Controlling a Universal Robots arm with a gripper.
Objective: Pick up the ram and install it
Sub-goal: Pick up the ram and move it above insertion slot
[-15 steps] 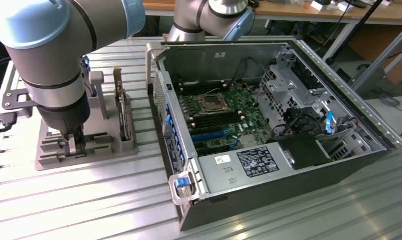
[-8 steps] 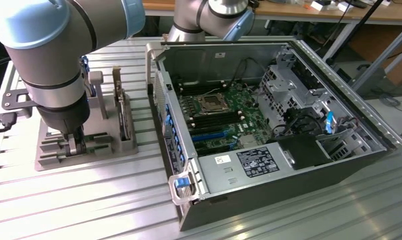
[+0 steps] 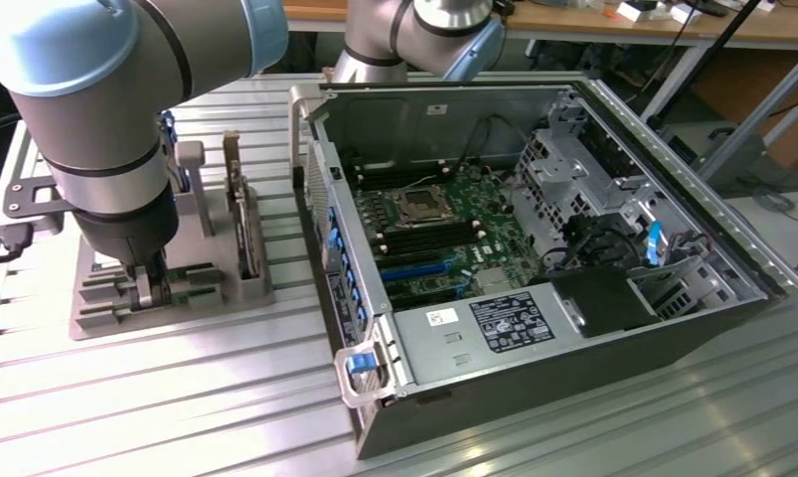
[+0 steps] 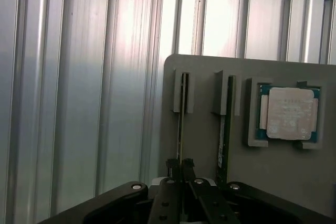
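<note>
On the ribbed aluminium desk (image 3: pixel 173 397) we see a flat grey plastic holder (image 3: pixel 107 320) at the exterior view's left. An open black computer case (image 3: pixel 558 383) lies just beside it on the exterior view's right. The grey and silver robot arm (image 3: pixel 80 99) reaches straight down over the holder, and its black claw (image 3: pixel 147 293) sits low among the holder's upright slots.

From the wrist view we look along the claw onto the same holder. The ram, a long, thin green circuit-board stick (image 4: pixel 181 114), stands on edge in the slot nearest the holder's outer side, and we see it only as a narrow dark line. The claw's two fingers (image 4: pixel 172 170) are drawn together on either side of that edge, clamped on the ram, which sits in its slot.

Just beside it, in the neighbouring slot, a second dark green board (image 4: pixel 222 135) also stands on edge, apart from the claw. Further across the holder, a square silver processor chip on a green base (image 4: pixel 290 113) lies flat in a shallow recess.

Inside the case we make out the green motherboard (image 3: pixel 438 234) with its square socket and dark memory slots, well apart from the claw.
</note>
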